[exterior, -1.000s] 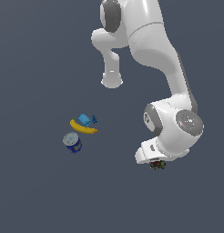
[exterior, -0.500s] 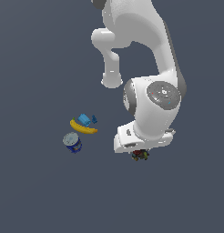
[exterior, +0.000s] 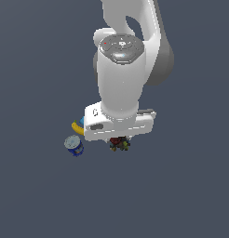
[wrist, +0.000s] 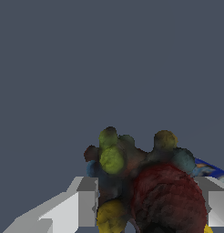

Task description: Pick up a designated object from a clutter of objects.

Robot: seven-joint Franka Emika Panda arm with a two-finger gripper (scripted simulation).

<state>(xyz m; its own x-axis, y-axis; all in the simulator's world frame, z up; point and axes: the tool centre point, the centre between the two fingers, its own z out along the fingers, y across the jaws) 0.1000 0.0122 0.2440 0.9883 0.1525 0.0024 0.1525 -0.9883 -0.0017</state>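
I see my hand (wrist: 145,200) gripping the dark lumpy object with a red rounded part (wrist: 165,202), near the blue cylindrical can (exterior: 74,145) and yellow banana (exterior: 77,128).

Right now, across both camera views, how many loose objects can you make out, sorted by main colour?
Yellow: 1, the banana, mostly hidden behind the end effector.
Blue: 2, the blue can with its grey top, and a light-blue item, barely showing.
Dark multicoloured: 1, the lumpy object between the fingers.
Total: 4.
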